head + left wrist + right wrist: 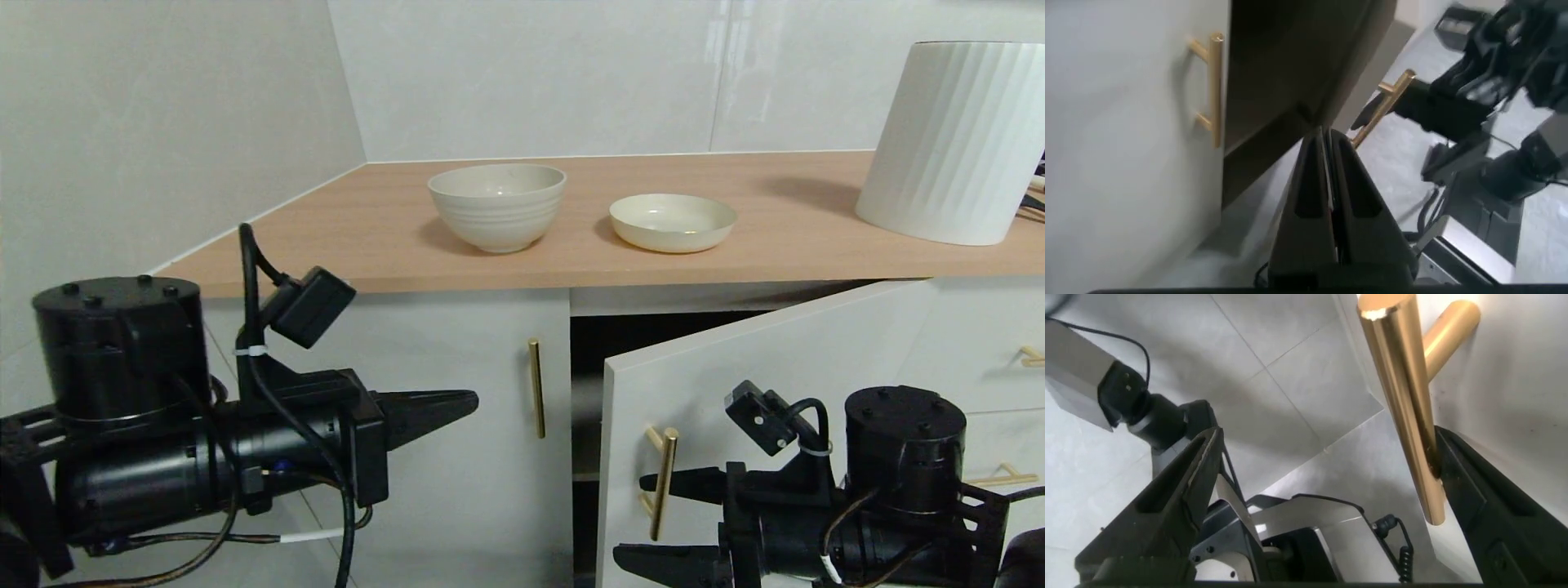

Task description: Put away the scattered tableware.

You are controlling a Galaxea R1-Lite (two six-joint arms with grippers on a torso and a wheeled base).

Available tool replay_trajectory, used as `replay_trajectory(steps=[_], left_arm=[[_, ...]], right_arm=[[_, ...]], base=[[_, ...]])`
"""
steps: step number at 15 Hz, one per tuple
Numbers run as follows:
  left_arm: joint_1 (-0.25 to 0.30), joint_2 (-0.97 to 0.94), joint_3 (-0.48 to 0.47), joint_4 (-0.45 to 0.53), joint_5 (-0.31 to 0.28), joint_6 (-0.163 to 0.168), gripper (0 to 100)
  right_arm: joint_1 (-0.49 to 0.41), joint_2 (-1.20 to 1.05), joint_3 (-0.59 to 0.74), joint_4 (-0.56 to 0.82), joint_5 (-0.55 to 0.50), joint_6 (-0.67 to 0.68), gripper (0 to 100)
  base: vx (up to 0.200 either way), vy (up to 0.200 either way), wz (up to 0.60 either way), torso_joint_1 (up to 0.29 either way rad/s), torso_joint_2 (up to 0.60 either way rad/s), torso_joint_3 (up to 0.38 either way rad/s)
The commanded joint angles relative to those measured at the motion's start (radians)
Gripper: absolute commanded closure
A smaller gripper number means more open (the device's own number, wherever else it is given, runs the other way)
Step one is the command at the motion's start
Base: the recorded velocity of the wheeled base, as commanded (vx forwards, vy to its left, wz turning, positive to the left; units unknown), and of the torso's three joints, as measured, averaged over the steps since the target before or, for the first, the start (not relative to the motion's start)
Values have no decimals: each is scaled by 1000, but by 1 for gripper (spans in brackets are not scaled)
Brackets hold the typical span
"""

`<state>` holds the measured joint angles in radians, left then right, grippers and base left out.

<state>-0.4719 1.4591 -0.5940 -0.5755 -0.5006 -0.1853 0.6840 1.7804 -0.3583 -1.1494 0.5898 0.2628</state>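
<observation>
**Straddling a cupboard handle with the right claw (653, 523), tableware up on the table (367, 237)**

A wooden table runs along a tiled wall corner. On it stand a pale ribbed bowl (497, 206) and, just beside it towards the robot's right, a shallow cream dish (673, 221). They are near each other but apart. Farther right stands a tall white ribbed tub (955, 139), cut off at the edge; small items behind it are too hidden to name.

Below the table, a closed door (457, 351) sits beside an ajar door (735, 384) that swings out between the robot and the cupboard. The cupboard's inside is dark and hard to make out.

The right claw (1327, 449) is spread wide, one finger on either side of the ajar door's gold handle (1404, 400). One finger lies right against the handle; whether it presses on it is unclear. The left claw (1327, 135) is clenched and holds nothing, in front of the closed door.
</observation>
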Motion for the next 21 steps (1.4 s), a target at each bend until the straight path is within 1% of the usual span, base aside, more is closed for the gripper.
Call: replay_trajectory(steps=[1,3,4,5,7,9,11,12,15,19,21], left_arm=[[-20,204,14,-121,1,-3,100],[-62,369,14,-297,8,-3,100],[-71,440,11,-385,8,-3,100],[-76,483,-9,-426,8,-6,100],[-91,526,-69,-428,8,-28,100],[-111,544,-142,-412,7,-36,100],[-148,547,-213,-334,7,-36,100],[-168,547,-222,-326,7,-36,100],[-189,544,-227,-328,5,-36,100],[-229,563,-222,-363,8,-40,100],[-232,572,-222,-388,8,-42,100]], right_arm=[[2,-19,1,-6,5,0,0],[3,-15,1,-6,5,0,0],[3,-13,1,-6,5,0,0],[3,-12,1,-6,5,0,0],[3,-7,1,-6,4,0,0],[3,-7,1,-6,4,0,0],[3,-10,2,-6,2,-2,0],[3,-12,4,-6,2,-2,0],[2,-9,7,-6,-1,-28,0],[2,-10,9,-6,-1,-37,0],[0,-12,9,-6,-1,-37,0]], base=[[0,0,0,0,0,0],[0,0,0,0,0,0],[0,0,0,0,0,0],[0,0,0,0,0,0],[0,0,0,0,0,0],[0,0,0,0,0,0],[0,0,0,0,0,0],[0,0,0,0,0,0],[0,0,0,0,0,0],[0,0,0,0,0,0],[0,0,0,0,0,0]])
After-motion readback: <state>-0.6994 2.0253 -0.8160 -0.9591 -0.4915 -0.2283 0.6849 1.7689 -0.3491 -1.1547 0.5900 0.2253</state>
